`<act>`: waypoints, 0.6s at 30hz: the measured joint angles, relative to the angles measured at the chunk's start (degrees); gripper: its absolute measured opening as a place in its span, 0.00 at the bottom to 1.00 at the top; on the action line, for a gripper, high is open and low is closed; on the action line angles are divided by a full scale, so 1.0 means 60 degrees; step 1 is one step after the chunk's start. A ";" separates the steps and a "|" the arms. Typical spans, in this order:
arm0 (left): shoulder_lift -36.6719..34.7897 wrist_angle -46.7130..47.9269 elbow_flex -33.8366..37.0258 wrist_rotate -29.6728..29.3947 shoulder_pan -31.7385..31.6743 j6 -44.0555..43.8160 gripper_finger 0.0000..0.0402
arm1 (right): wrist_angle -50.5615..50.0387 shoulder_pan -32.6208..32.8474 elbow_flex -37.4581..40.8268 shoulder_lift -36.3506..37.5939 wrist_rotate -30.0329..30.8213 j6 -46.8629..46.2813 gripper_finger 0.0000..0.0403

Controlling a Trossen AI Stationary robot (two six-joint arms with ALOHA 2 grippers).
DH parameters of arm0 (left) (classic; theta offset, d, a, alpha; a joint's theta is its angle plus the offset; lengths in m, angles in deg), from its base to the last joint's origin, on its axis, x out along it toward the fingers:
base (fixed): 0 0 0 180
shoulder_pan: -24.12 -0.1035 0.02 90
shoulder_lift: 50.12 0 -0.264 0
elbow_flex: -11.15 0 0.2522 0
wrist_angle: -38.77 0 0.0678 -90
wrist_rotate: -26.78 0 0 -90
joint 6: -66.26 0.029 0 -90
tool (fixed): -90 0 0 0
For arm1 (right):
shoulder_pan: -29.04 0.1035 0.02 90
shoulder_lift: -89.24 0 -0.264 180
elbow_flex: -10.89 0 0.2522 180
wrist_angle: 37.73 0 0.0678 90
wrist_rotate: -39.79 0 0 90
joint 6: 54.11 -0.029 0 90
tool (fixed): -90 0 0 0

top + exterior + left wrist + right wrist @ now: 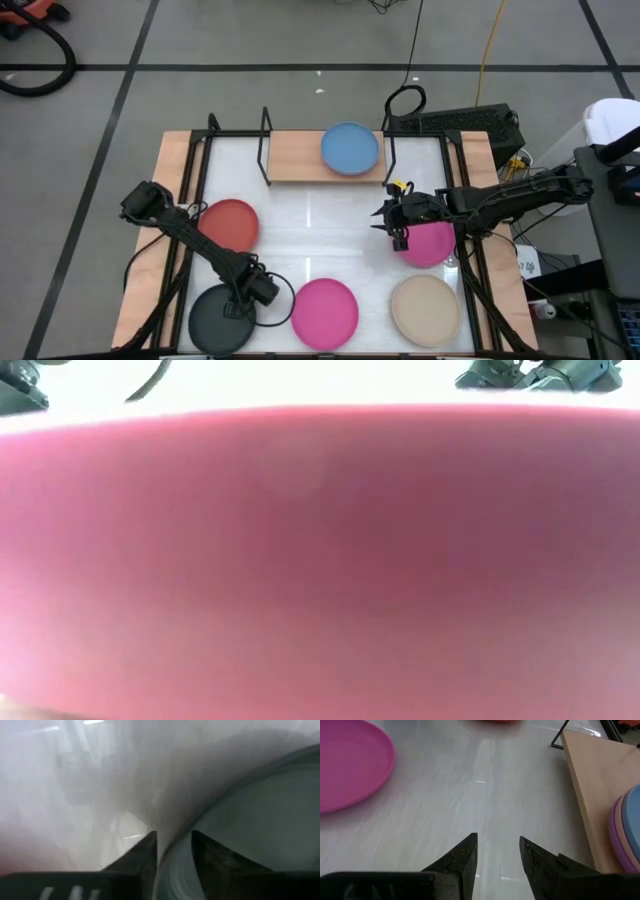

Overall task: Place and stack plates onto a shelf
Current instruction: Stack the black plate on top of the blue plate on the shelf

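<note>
The shelf is a light-wood board at the table's far edge, and it also shows in the right wrist view. A blue plate tops a stack on it, with purple and pink rims showing beneath. A red plate, a black plate, a magenta plate, a beige plate and a second magenta plate lie flat on the table. My left gripper is closing on the black plate's rim. My right gripper hangs open and empty over bare table. My left gripper has the black plate's rim between its two fingers, on the side toward the red plate. One finger is over the plate's inside and the other is outside it. The fingers come from above, slanting down. The plate lies on the table.
The shelf's thin black frame posts stand at its corners. The near magenta plate fills the low view. Bare white tabletop lies between the plates at the centre. Cables and a black box sit behind the far right corner.
</note>
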 joint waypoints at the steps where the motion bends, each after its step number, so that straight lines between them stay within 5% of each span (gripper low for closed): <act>1: -0.0001 0.0006 0.0001 0.0159 -0.0070 -0.0001 0.25 | 0.0001 0.0002 0.0002 0.0000 0.0000 0.0000 0.32; 6: -0.0021 -0.0029 -0.0014 0.0901 -0.0497 0.0072 0.04 | 0.0000 0.0000 0.0000 0.0000 0.0000 -0.0004 0.32; 12: -0.0719 0.0134 -0.0021 0.0639 -0.1060 0.0202 0.02 | -0.0032 0.0003 0.0002 0.0000 0.0000 -0.0006 0.32; 18: -0.3069 0.0940 -0.0021 -0.0863 -0.1650 -0.0492 0.02 | -0.0184 0.0002 0.0005 0.0069 0.0007 0.0103 0.32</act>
